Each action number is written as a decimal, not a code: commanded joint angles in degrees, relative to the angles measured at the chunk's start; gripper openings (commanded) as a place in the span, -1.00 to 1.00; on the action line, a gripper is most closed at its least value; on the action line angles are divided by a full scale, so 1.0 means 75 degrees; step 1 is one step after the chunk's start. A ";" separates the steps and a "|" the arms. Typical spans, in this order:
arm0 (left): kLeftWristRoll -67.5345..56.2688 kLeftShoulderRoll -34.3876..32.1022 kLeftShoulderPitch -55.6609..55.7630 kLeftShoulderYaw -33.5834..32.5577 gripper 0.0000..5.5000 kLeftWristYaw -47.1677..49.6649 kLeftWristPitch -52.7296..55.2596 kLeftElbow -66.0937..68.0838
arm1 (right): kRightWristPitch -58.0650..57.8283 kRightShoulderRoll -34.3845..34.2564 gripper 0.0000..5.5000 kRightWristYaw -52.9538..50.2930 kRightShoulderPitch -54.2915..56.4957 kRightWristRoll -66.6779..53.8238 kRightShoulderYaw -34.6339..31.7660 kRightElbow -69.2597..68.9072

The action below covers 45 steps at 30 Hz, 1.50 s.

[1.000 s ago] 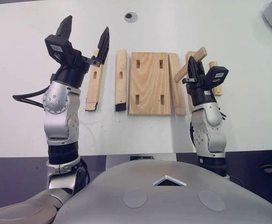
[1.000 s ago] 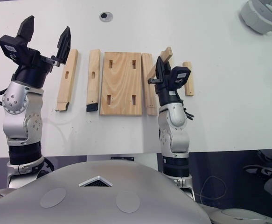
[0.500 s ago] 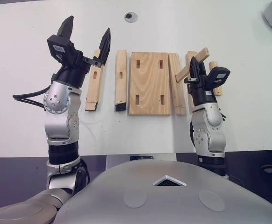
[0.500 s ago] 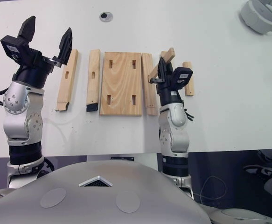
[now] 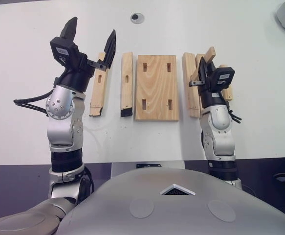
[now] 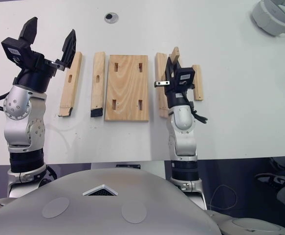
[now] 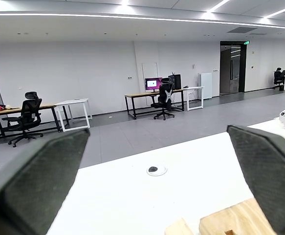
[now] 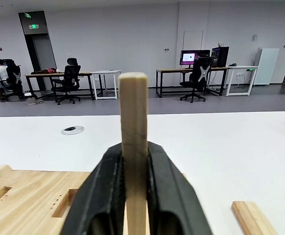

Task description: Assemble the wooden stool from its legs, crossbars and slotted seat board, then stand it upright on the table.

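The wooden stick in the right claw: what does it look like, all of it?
The stick is a slim, pale bar of wood with a squared-off end. The right claw is shut on it, one black finger on each flat side. It is held tilted above the loose wooden pieces right of the seat board.

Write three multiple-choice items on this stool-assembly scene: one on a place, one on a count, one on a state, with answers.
1. Where does the seat board lie?
A. middle of the row of pieces
B. row's left end
C. row's right end

2. How many slots has it?
A. two
B. four
C. six

3. The right pincer is:
A. open, empty
B. shut on a wooden bar
C. lying on the board

Answers: A, pieces lie on both its sides; B, two pairs of slots show; B, the bar sits clamped in it.
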State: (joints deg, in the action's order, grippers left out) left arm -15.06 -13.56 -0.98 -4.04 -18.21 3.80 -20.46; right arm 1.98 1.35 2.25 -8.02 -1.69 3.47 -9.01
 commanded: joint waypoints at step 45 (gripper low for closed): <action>0.0443 -0.0108 -0.0063 0.0256 0.88 -0.0203 -0.0444 0.0297 | 0.0337 0.0285 -0.85 0.1228 0.0438 -0.2395 -0.1753 0.0735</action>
State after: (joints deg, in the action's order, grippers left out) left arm -12.71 -13.83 -1.14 -2.36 -19.45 0.84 -18.16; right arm 4.28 3.16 11.17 -4.68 -20.35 -10.13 -2.87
